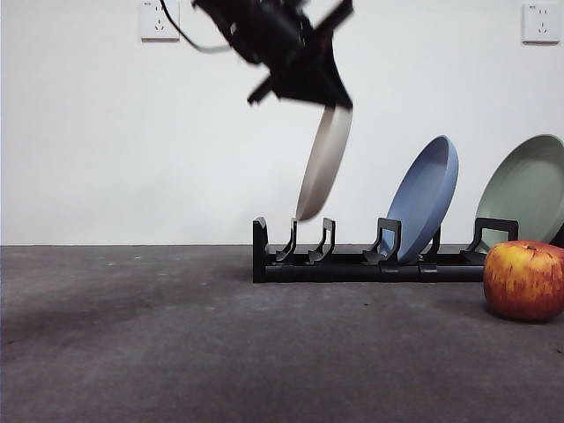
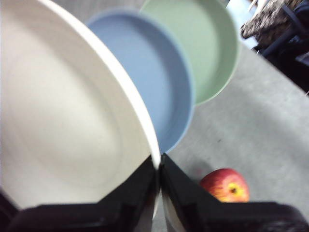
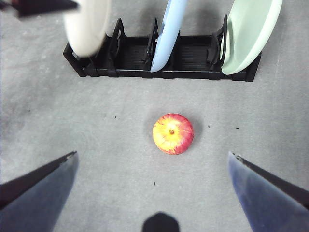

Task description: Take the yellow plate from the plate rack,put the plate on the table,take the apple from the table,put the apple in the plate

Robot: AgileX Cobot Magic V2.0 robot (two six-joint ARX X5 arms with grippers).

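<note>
Above the plate rack (image 1: 370, 260), the left gripper (image 2: 158, 166) is clamped on the yellow plate (image 1: 324, 160)'s rim; it should clear the prongs, then lay the plate flat on the table (image 1: 176, 335), near the apple (image 1: 524, 279). The right gripper (image 3: 154, 169) waits, jaws apart.

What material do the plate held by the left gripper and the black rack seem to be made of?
The yellow plate, clamped at its rim by the left gripper, looks like matte plastic or melamine: cream, no glare, faint concentric rings. The plate rack looks like moulded black plastic, with thin uniform prongs and a dull sheen.

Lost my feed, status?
Left gripper shut on plate, lifted clear of rack. Right gripper open above apple. Nothing in the way.
</note>
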